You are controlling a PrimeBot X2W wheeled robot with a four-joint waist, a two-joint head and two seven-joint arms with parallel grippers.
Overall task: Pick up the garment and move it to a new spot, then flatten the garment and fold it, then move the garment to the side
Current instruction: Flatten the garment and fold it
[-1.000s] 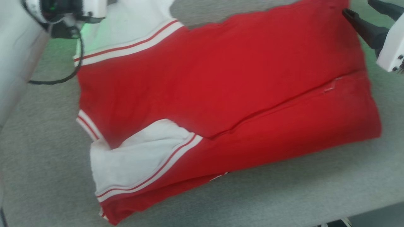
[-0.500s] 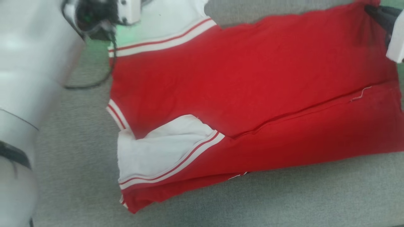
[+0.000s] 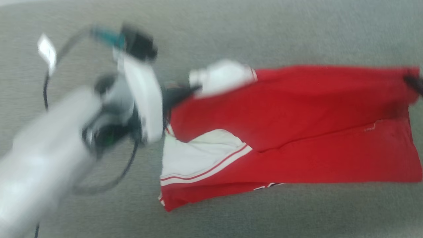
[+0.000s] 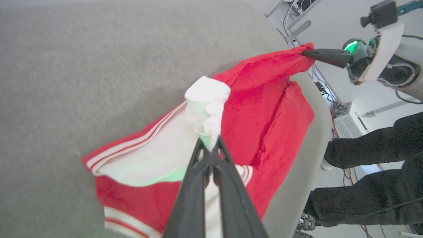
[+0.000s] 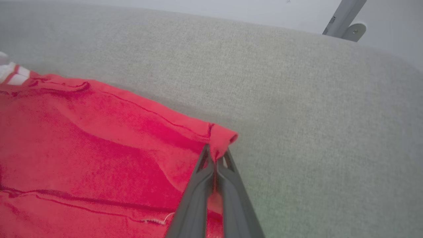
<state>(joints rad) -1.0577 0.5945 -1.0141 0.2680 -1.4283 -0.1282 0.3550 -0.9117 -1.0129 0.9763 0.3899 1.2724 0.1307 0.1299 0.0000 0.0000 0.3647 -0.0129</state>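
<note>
Left gripper (image 4: 210,149) first: its two long dark fingers are pressed together on a bunched white sleeve panel, and a knot of white cloth pokes out just past the tips. In the blurred head view the same left gripper (image 3: 180,93) sits at the left end of the garment (image 3: 297,132), a red knit basketball jersey with white sleeve panels and white-and-red striped trim.

Over to the right gripper (image 5: 215,154). Its fingers are clamped too, this time on a folded red corner of the jersey's hem. From the left wrist camera, the right gripper (image 4: 312,54) holds that red corner up off the surface. In the head view it is a dark smudge at the jersey's far right corner (image 3: 414,82).

Between the two pinches, the far edge of the garment (image 4: 264,109) runs in a fairly straight line. The rest of the cloth spreads toward the robot on the grey felt-covered table (image 3: 231,33). A long crease runs across the red body (image 5: 82,138). A second white panel with striped trim (image 3: 201,158) lies flat at the near left, and a sliver of white-outlined lettering (image 3: 268,185) peeks from the near fold.

The pale left forearm (image 3: 39,158) reaches in from the lower left, a dark cable (image 3: 127,168) looping beneath its wrist. Past the table's edge, a person in black clothing (image 4: 380,145) stands close by.
</note>
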